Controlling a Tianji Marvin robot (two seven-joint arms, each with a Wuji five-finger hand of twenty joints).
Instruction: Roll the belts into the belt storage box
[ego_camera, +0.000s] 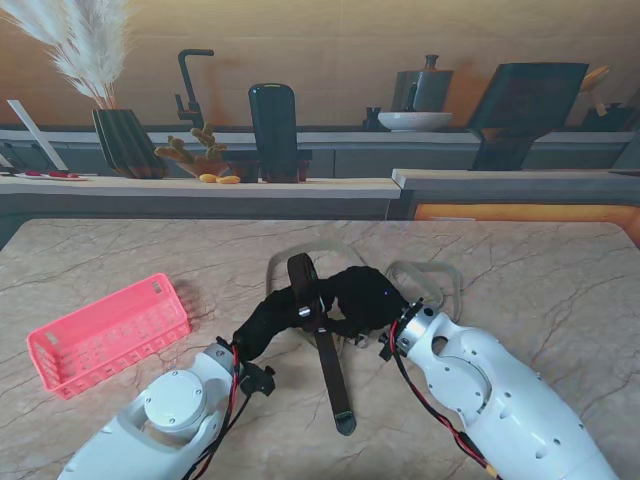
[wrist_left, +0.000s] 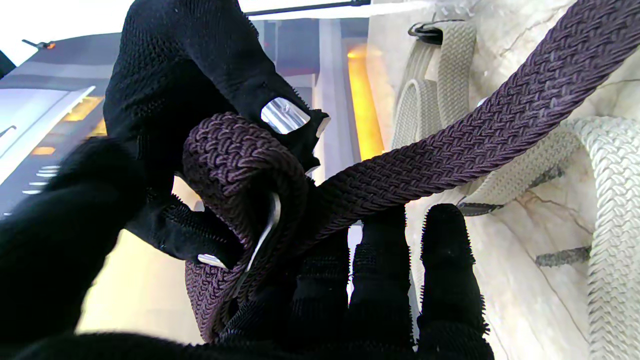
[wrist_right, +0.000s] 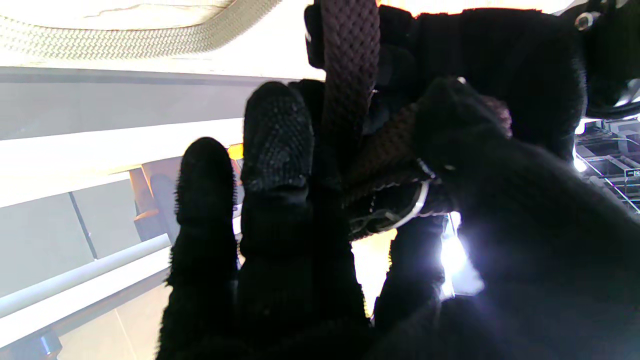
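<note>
A dark brown braided belt (ego_camera: 325, 345) is held up at mid-table, its buckle end wound into a small coil (wrist_left: 235, 170) and its tail trailing toward me to the tip (ego_camera: 344, 424). My left hand (ego_camera: 262, 330) in a black glove is part open at the coil from the left. From the right, my gloved right hand (ego_camera: 368, 300) closes on the same coil (wrist_right: 395, 150). A cream braided belt (ego_camera: 430, 275) lies looped on the table under and beyond the hands. At the left stands the pink slotted storage box (ego_camera: 105, 335), apart from both hands.
The marble table (ego_camera: 540, 270) ends at a counter behind it carrying a vase (ego_camera: 125, 140), a dark canister (ego_camera: 273, 130) and a bowl (ego_camera: 414, 121). The cream belt's loops (wrist_left: 610, 165) spread beside the hands.
</note>
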